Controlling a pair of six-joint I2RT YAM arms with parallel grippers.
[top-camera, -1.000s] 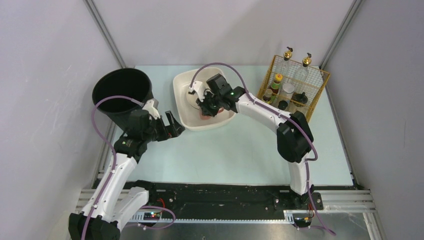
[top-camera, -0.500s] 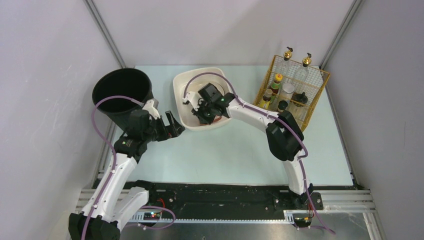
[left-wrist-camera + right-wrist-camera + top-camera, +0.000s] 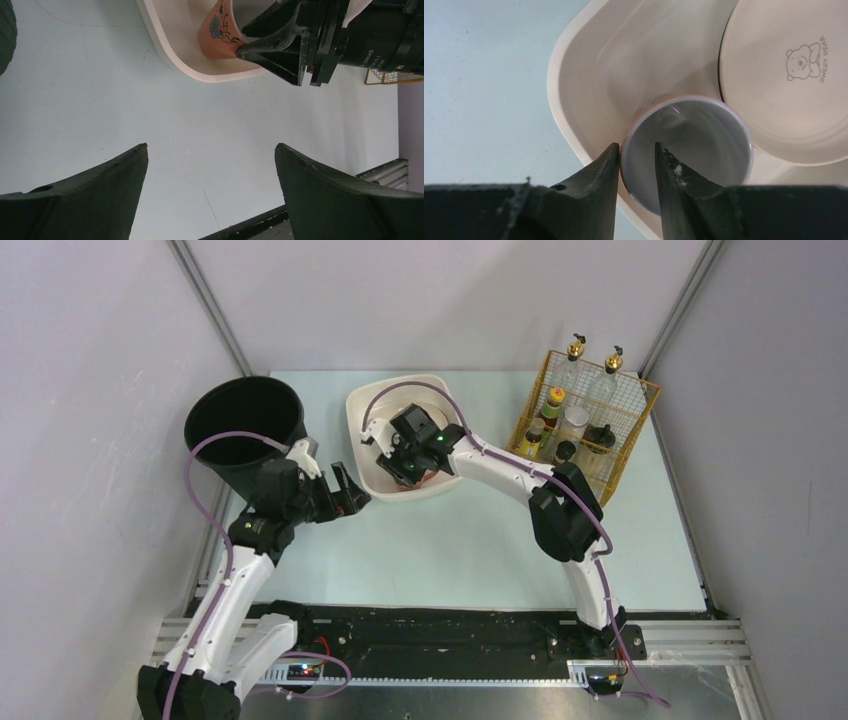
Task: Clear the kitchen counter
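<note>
So the counter (image 3: pixel 450 540) is the big pale mint tabletop filling the middle of the overhead view, with a black rail (image 3: pixel 450 625) along its near edge. Most of it is bare. We count three things standing on it, all toward the far side.

Far centre is a white tub (image 3: pixel 355 440). Inside it there's a terracotta cup (image 3: pixel 686 150) with a blue flower painted on the side and a white inside. It sits just beside the tub's near wall. Next to the cup is a cream plate (image 3: pixel 784 90) with a little bear drawing and the words "SWEET BEAR" printed beside it.

The right gripper (image 3: pixel 636 152) is down in the tub open around the cup's rim, one finger inside and one outside. We can't tell whether the cup is resting on the tub floor or lifted.

The left gripper (image 3: pixel 210 150) is spread wide with nothing between its fingers. It hangs over bare counter just left of the tub's near left corner.

Far left is a tall black bin (image 3: pixel 243 430), right behind the left arm. Far right is a yellow wire basket (image 3: pixel 636 416) full of bottles (image 3: pixel 575 345), two of them with gold pourers. Their labels are too small for us to read. There's white lettering on the right wrist in the left wrist view, but it's cut off.
</note>
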